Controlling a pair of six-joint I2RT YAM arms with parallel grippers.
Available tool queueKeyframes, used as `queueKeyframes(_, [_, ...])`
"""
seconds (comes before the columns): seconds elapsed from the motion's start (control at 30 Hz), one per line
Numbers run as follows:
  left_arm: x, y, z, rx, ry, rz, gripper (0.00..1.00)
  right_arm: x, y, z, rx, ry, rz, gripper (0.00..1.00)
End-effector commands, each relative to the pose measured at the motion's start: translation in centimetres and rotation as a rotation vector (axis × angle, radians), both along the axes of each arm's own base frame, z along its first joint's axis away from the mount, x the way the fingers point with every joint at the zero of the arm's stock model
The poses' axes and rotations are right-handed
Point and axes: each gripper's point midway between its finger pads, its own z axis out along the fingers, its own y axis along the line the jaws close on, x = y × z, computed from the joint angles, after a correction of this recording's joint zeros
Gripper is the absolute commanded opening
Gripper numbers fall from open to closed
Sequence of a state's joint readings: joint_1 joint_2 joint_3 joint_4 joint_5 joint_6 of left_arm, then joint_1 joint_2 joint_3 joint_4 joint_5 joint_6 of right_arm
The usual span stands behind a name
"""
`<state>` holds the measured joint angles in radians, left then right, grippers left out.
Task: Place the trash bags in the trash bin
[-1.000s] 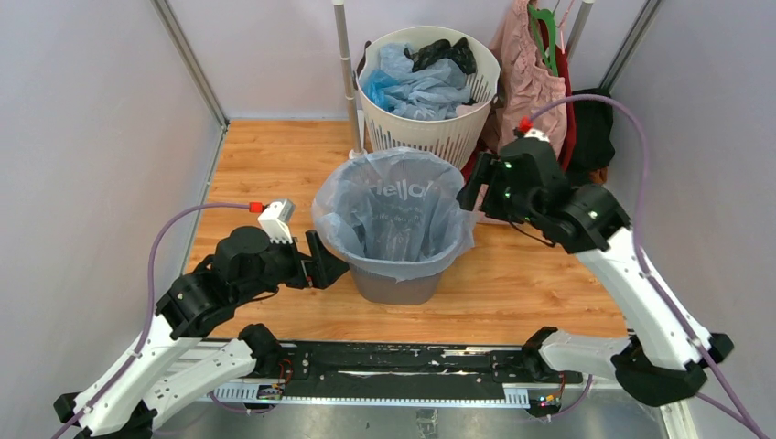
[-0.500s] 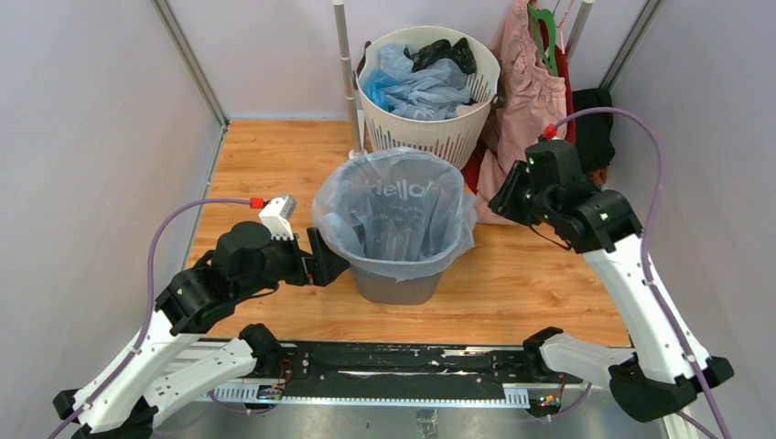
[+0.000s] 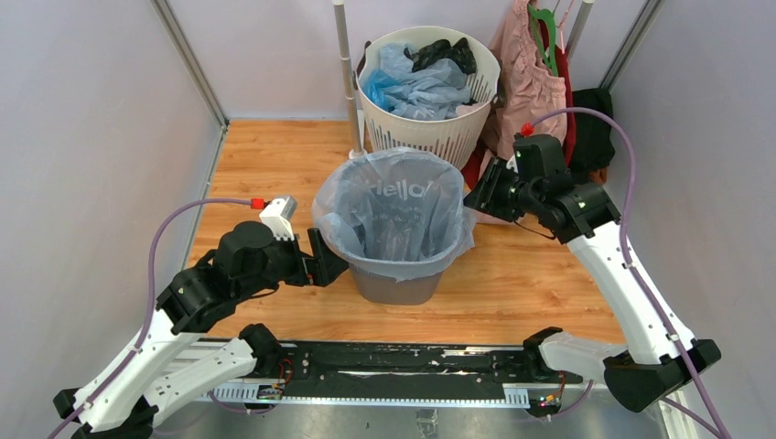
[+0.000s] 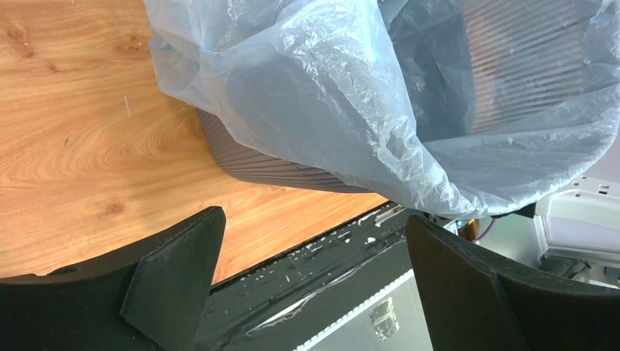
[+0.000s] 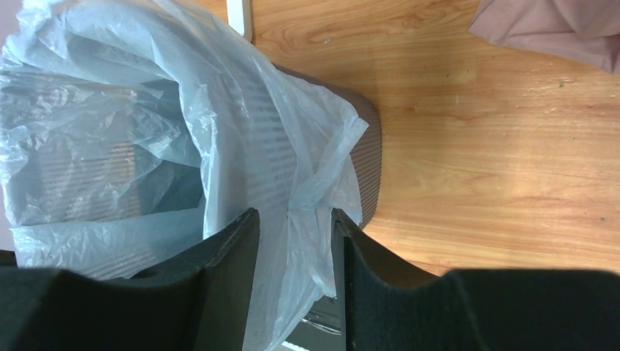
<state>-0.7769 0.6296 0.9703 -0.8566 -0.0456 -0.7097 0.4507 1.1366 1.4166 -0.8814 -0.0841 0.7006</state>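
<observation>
I judge the step in hand to be seating the pale blue trash bag [image 3: 403,210] in the trash bin [image 3: 398,285], which stands in the middle of the overhead frame on the wooden tabletop [image 3: 265,165]. The bag already lines the bin, with its mouth spread open and its hem folded out over the rim all round.

The right jaws are at the bin's rim on the right of the overhead frame. In the right wrist view they stand half closed, straddling a loose fold of the bag's overhang. I cannot tell whether they actually pinch the plastic. The left jaws are spread wide and hold nothing, at about the height of the bin's rim at centre left of the overhead frame.

Next I'd need a sure pinch on that fold and a gentle draw down the outside wall. I'd keep it slow, since a light bin may slide or tip.

The bag is thin, crinkled and see-through, with "Hello" showing faintly on its far inner side. The bin's dark ribbed wall shows through it. More bags [image 3: 412,87] lie in the white basket [image 3: 430,135] at top centre.
</observation>
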Motion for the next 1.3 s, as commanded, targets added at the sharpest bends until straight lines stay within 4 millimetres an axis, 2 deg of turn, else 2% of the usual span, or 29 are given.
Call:
queueKeyframes(0.0, [0.1,0.0,0.8,-0.001,-0.022,-0.006,1.0,0.2,0.7,-1.1,0.036,0.032,0.014,0.46])
queueKeyframes(0.53, [0.0,0.0,0.9,0.0,-0.026,-0.006,1.0,1.0,1.2,-4.3,0.019,0.088,0.013,0.46])
queueKeyframes(0.7, [0.1,0.1,0.9,0.0,-0.029,-0.004,1.0,0.9,1.2,-4.6,0.016,0.089,0.019,0.33])
queueKeyframes(0.97, [0.2,0.0,0.7,0.006,-0.024,-0.002,1.0,0.1,0.6,-4.5,0.006,0.075,0.019,0.05])
queueKeyframes(1.07, [0.2,0.0,0.7,0.007,-0.024,-0.003,1.0,-0.4,0.0,-4.5,-0.011,0.071,0.014,0.0])
queueKeyframes(1.27, [0.1,0.1,0.6,0.005,-0.024,-0.002,1.0,-1.5,-1.5,-4.7,-0.036,0.069,-0.005,0.0])
